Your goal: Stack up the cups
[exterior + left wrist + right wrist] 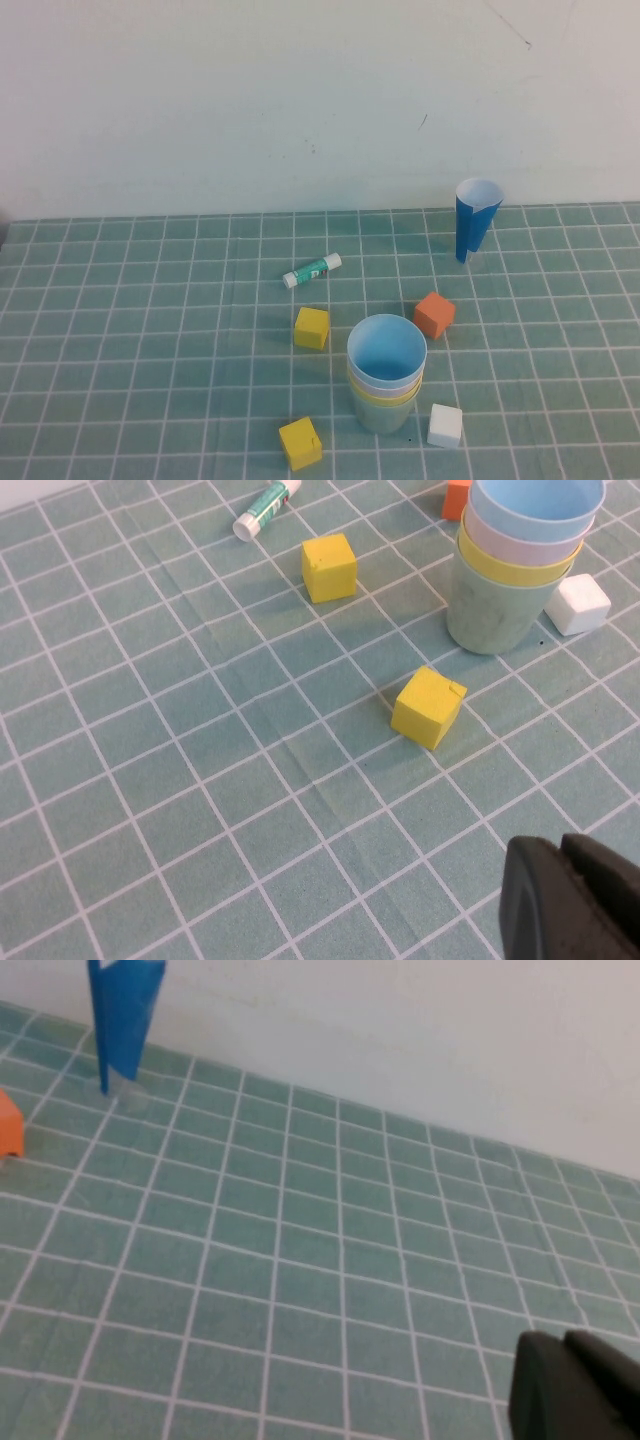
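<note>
All four cups (387, 375) stacked, blue on top. Looks done. Left gripper (560, 852) and right gripper (565, 1345) pulled away, fingers pressed together, holding nothing.

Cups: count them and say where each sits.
4, all nested in one stack: pale green cup at the bottom on the table, yellow cup in it, pale pink cup next, light blue cup on top. No others visible.

The stacked cups (386, 372) look like smooth matt plastic, and the surface (150, 350) is matt green with a white grid. Both the left tool (575, 900) and the right tool (578, 1388), high over the surface, show dull black plastic.
</note>
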Tool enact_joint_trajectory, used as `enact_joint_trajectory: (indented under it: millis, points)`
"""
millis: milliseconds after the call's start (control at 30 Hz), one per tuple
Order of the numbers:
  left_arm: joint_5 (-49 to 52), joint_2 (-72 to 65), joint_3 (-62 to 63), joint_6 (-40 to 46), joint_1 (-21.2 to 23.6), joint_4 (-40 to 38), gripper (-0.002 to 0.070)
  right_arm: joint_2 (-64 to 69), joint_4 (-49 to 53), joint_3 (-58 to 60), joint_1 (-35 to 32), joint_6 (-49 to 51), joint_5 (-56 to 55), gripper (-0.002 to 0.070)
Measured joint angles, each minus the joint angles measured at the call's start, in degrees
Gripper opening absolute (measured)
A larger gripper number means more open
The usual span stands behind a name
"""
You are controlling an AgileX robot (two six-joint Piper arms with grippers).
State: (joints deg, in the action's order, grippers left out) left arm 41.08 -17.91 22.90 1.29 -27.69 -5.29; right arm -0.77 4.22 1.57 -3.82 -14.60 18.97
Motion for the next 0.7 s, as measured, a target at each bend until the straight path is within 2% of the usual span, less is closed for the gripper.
enact_joint_trajectory:
  millis: [133,333,700]
  points:
    - [0.00,0.00,0.00,0.00,0.00,0.00,-0.0002,0.00,2.88,0.00,3.79,5.56,0.03,-0.0002]
    - [0.00,0.00,0.00,0.00,0.00,0.00,-0.0002,0.00,3.50,0.00,4.37,10.71,0.16,-0.0002]
    - [0.00,0.00,0.00,0.00,0.00,0.00,-0.0002,0.00,3.72,-0.10,4.37,11.98,0.25,-0.0002]
